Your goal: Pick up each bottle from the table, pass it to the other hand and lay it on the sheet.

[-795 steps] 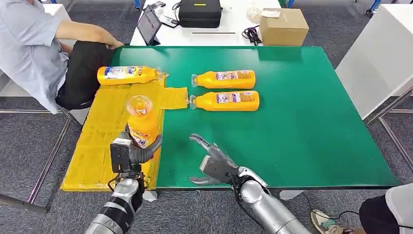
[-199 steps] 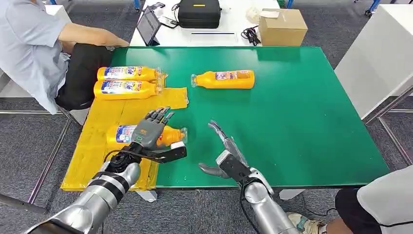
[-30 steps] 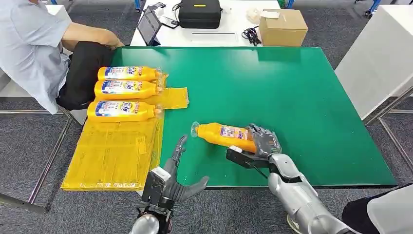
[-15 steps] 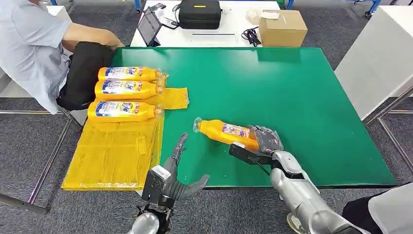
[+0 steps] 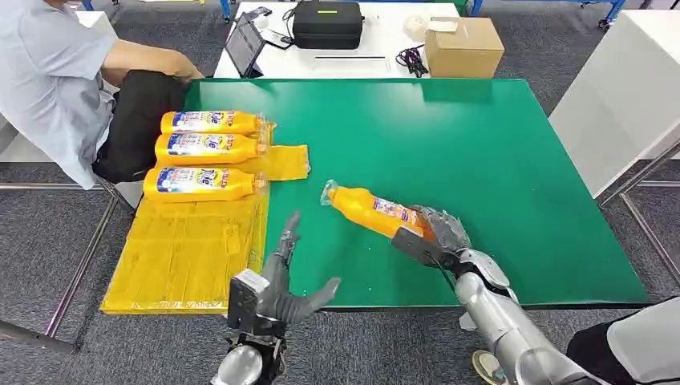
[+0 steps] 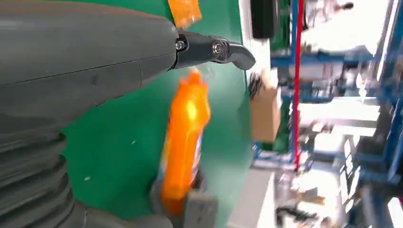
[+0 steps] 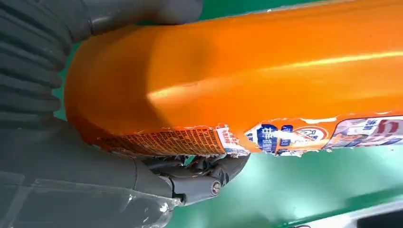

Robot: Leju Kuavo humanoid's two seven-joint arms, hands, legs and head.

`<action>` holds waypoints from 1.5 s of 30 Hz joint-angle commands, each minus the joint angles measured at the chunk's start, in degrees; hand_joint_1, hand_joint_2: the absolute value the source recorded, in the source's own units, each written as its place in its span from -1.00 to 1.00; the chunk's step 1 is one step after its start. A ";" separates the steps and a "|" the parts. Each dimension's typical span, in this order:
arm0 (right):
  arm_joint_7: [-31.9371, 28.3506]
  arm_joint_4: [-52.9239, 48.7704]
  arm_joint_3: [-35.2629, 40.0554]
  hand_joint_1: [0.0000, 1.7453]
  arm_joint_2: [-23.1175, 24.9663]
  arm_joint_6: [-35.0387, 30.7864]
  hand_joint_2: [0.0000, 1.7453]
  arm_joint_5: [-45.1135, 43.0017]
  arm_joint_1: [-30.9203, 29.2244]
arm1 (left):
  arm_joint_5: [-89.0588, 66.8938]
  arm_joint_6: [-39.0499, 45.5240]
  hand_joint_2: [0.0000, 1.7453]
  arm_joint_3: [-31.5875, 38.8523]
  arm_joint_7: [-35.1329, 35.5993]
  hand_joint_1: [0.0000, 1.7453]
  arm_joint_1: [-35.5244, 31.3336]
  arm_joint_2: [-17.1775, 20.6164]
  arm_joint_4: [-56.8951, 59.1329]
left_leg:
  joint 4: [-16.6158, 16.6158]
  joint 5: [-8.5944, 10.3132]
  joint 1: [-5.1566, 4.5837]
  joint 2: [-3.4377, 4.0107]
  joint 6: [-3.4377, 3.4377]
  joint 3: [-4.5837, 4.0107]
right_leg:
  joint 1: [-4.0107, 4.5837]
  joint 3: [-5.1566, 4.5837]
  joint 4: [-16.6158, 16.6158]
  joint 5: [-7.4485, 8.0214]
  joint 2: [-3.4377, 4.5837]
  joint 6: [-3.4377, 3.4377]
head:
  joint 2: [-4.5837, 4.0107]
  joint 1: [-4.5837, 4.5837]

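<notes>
Over the green table (image 5: 481,160) my right hand (image 5: 433,234) grips the base of the orange bottle (image 5: 370,212), its cap tilted up toward the yellow sheet (image 5: 188,249); my left hand (image 5: 277,285) waits near, fingers spread, holding nothing; I should bring the neck squarely into that palm and release only once it closes.

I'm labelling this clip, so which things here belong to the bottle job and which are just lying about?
Job: held bottle, right hand, left hand, three laid bottles, yellow sheet.
Lying about: cardboard box, black case, tablet, cables.
</notes>
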 commanded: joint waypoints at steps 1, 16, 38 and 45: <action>-3.83 -22.28 -3.22 1.00 4.93 9.95 1.00 -17.12 10.97 | 16.71 -5.88 1.00 4.69 1.27 -1.00 -1.62 1.26 5.72 | -0.08 -0.06 0.09 0.13 -0.14 0.12 | 0.10 0.08 -0.07 -0.02 0.10 -0.16 | 0.00 0.00; -5.56 -27.39 5.27 1.00 4.38 15.19 1.00 -23.66 11.93 | 20.09 -16.17 1.00 1.08 4.17 -1.00 -1.95 2.92 10.97 | -0.05 -0.06 0.01 0.01 -0.12 -0.40 | 0.02 -0.32 -0.01 -0.07 0.06 -0.14 | 0.00 0.00; -7.53 -22.15 12.26 1.00 5.24 15.69 1.00 -22.31 11.32 | 16.51 -13.29 1.00 2.15 -2.36 -1.00 -0.84 2.51 -2.06 | -0.02 -0.04 0.03 -0.04 -0.10 -0.49 | 0.04 -0.38 -0.01 -0.05 0.03 -0.12 | 0.00 -0.02; -7.33 -20.59 12.61 1.00 5.75 15.29 1.00 -22.13 11.61 | 21.70 -15.67 1.00 3.98 -1.28 -1.00 0.10 2.61 -4.21 | -0.04 -0.03 0.01 -0.03 -0.07 -0.49 | 0.01 -0.41 -0.01 -0.04 0.05 -0.09 | 0.00 -0.02</action>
